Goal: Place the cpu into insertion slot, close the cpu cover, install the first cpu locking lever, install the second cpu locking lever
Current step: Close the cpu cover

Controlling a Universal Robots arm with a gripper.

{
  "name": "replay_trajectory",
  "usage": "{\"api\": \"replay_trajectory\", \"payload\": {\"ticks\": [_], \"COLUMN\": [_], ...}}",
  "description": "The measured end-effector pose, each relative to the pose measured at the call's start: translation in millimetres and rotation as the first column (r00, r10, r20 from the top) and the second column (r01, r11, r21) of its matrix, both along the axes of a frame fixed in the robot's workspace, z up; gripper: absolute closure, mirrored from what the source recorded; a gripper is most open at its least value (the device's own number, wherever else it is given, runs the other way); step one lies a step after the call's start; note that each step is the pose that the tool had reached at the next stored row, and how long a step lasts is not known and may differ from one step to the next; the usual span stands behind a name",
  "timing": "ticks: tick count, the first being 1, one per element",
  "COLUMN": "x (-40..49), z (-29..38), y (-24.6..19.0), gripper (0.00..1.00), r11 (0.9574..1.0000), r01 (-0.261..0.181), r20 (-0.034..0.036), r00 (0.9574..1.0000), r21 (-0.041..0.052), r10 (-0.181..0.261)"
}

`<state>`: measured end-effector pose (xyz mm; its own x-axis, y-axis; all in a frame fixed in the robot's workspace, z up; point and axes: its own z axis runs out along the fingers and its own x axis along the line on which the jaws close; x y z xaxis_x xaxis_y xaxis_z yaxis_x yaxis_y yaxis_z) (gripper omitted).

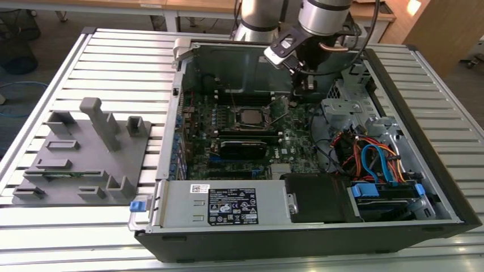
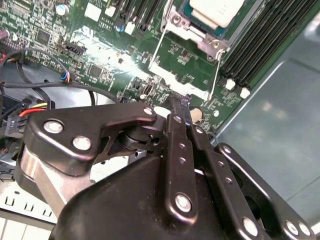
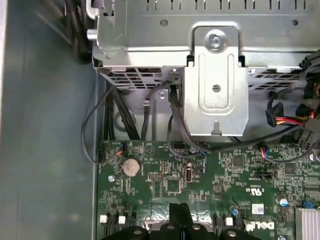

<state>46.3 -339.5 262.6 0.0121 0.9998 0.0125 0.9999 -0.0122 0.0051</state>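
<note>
Inside the case (image 1: 302,241), the exterior view shows one cpu (image 1: 250,116), with one gripper (image 1: 305,93) at 2 o'clock from it. In the second wrist view the gripper (image 2: 184,105) is pinched shut on nothing, near the free end of the raised cpu cover. I think it might slip off the cover. In the first wrist view it hangs over the board (image 3: 225,170).

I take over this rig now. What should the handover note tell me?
Gripper: shut, empty, tip low over the motherboard near the free end of the raised cpu cover.
Cpu: seated in the insertion slot; cpu cover stands open beside it.
Done: cpu placed.
Left: cover not yet closed; both wire levers appear raised, not latched.
</note>
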Motion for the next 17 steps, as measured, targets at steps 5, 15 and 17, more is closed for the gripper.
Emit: {"api": "replay_trajectory", "payload": {"ticks": [5,15,17], "x": [6.7,5.7,4.7], "z": [-6.6,-20.0,-20.5], "y": [0.0,0.0,0.0], "gripper": [0.9,0.9,0.9], "r11": [1.0,1.0,1.0], "r01": [0.0,0.0,0.0], "r20": [-0.0033,-0.0052,-0.0053], "r00": [1.0,1.0,1.0], "r21": [0.0,0.0003,0.0001], "r10": [0.0,0.0,0.0]}}
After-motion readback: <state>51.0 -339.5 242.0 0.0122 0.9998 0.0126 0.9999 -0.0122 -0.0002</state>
